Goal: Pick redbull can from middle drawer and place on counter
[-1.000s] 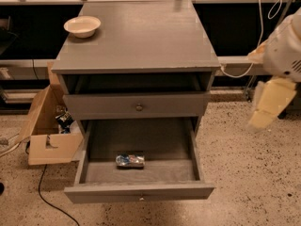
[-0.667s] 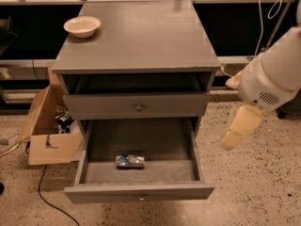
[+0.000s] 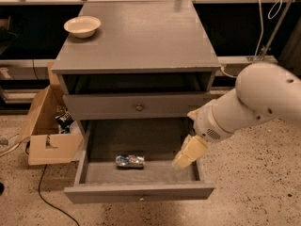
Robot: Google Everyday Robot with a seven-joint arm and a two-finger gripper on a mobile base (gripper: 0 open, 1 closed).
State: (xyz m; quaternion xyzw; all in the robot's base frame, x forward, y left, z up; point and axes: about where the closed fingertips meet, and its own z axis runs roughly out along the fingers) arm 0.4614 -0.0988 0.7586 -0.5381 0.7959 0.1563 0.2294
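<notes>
The redbull can [image 3: 130, 161] lies on its side on the floor of the open middle drawer [image 3: 139, 190], near the middle. The counter [image 3: 141, 36] is the grey cabinet top above it. My gripper [image 3: 181, 161] is at the end of the white arm [image 3: 254, 102], which reaches in from the right. It hangs over the drawer's right side, to the right of the can and apart from it.
A cream-white bowl [image 3: 82, 26] stands on the counter's back left corner. A shut drawer front with a dark knob [image 3: 139, 108] sits above the open drawer. An open cardboard box [image 3: 47, 126] and a black cable [image 3: 47, 192] are on the floor at left.
My arm has swung left and down from beside the cabinet, and the gripper now hangs over the right side of the open drawer. The can has not moved.
</notes>
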